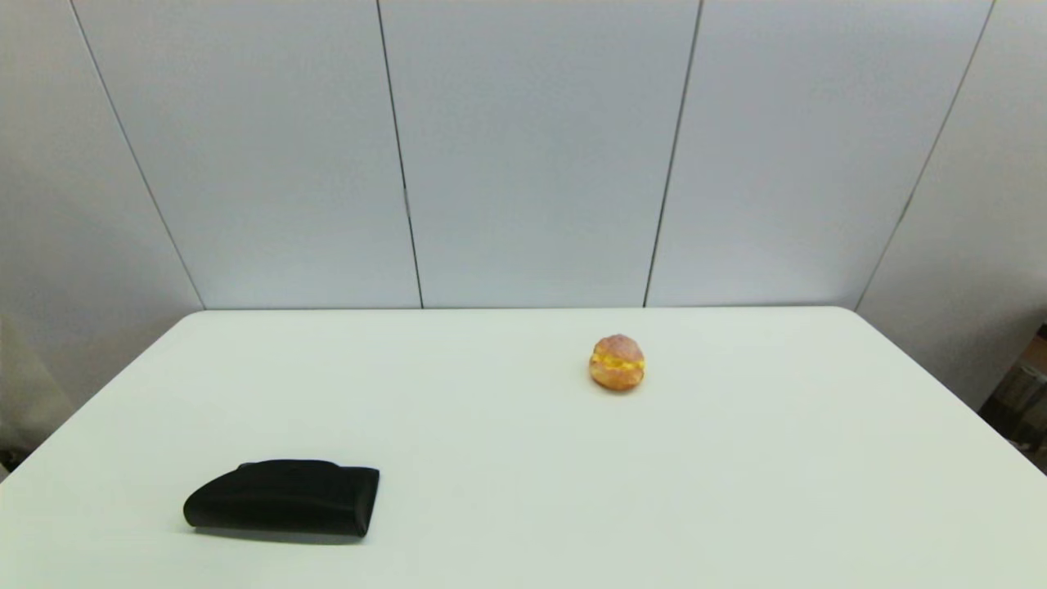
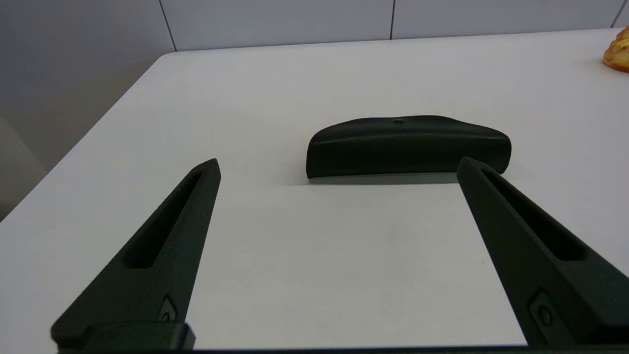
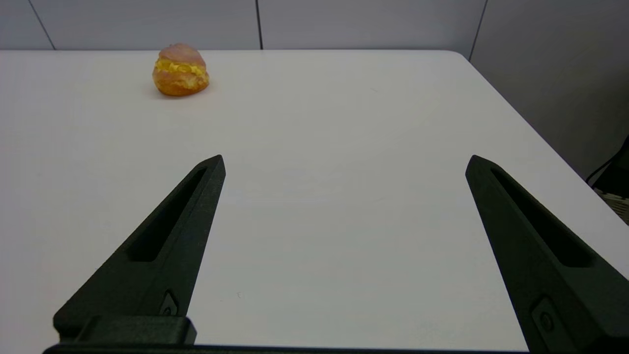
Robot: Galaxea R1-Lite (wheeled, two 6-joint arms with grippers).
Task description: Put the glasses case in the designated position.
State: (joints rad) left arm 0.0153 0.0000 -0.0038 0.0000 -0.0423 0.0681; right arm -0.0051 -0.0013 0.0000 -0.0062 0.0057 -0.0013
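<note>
A white desk (image 1: 523, 458) stands before pale grey wall panels (image 1: 532, 155), and neither arm shows in the head view. Nearest, toward the desk's front left corner, lies the one glasses case (image 1: 282, 497), flat on the top: matte black, oblong and soft-looking, its left end rounded and tapering low, its right end cut square, with a finely grained skin. The left wrist view shows the same case (image 2: 405, 146) side-on, a small round stud on its upper edge. The left gripper (image 2: 339, 167) hangs over the front left part of the desk on the near side of the case, its two long black fingers (image 2: 167, 236) spread wide, gripping nothing and touching nothing; one fingertip overlaps the case's end in that picture, though whether they are close cannot be told. The right gripper (image 3: 344, 164) hangs over the front right part of the desk, also spread wide and empty, with only bare white top between its fingers (image 3: 530, 236). Farther back, right of the middle and nearer the far edge, sits one round golden-brown pastry (image 1: 617, 361) with a yellow filling band, well apart from the case. The count is one case, one pastry and two grippers.
</note>
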